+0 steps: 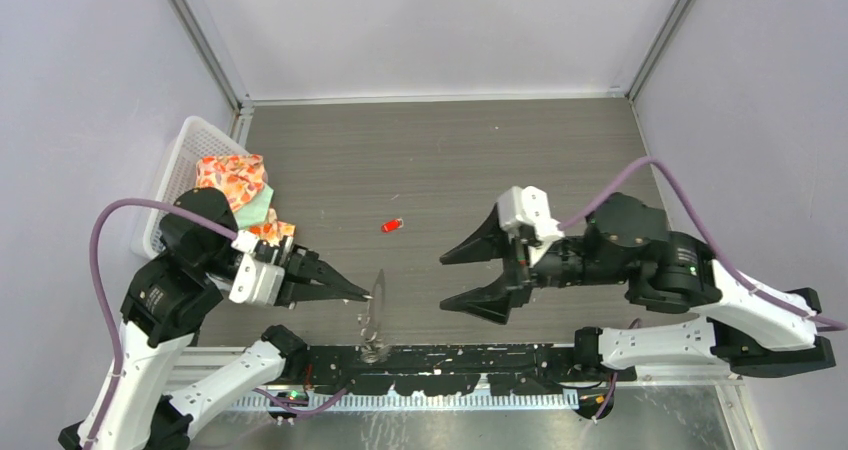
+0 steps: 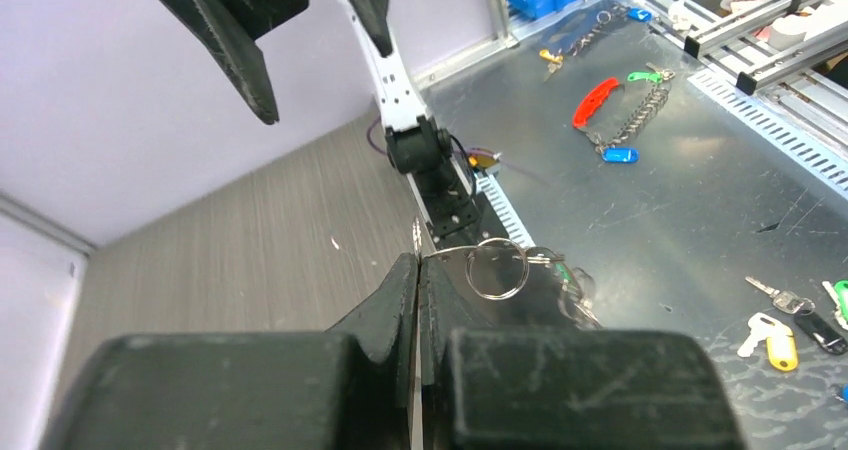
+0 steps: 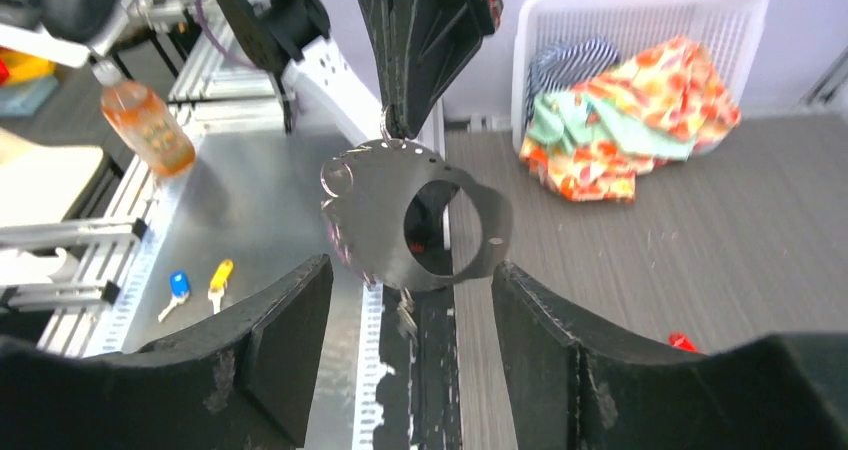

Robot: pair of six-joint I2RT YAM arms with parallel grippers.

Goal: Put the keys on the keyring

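**Top view:** the left end effector (image 1: 352,292) is clenched on the keyring (image 1: 375,315), which hangs from its tips at the near desk (image 1: 450,160) edge. The right end effector (image 1: 445,282) is at 3 o'clock of the ring, released, jaws wide, touching nothing. The red key (image 1: 391,226) lies flat on the desk near mid-frame, at 12 o'clock of the ring and apart from both end effectors. A white basket (image 1: 180,145) sits at 10 o'clock by the left wall, w/ crumpled cloths (image 1: 232,177) inside: orange print plus pale green. One orange bit spills over the near rim.

**Left wrist:** the left end effector (image 2: 417,262) has its fingers pressed together, w/ the keyring (image 2: 497,268) wire nipped btwn the tips. A small loop and keys stick out at 3 o'clock. The right end effector (image 2: 300,30) is at 12 o'clock, spread wide. The red key is not in this view.

**Right wrist:** the right end effector (image 3: 410,270) is released, w/ nothing btwn its fingers (image 3: 290,340). The keyring (image 3: 370,200) dangles mid-frame from the left end effector (image 3: 400,120) at 12 o'clock; it looks blurred. The basket (image 3: 640,5) is at 1 o'clock, holding cloths (image 3: 650,95): orange print, green and one striped. The red key (image 3: 682,342) is on the desk (image 3: 700,230) at 4 o'clock, just beside the right finger. A bottle (image 3: 145,118) of orange liquid is at 10 o'clock.
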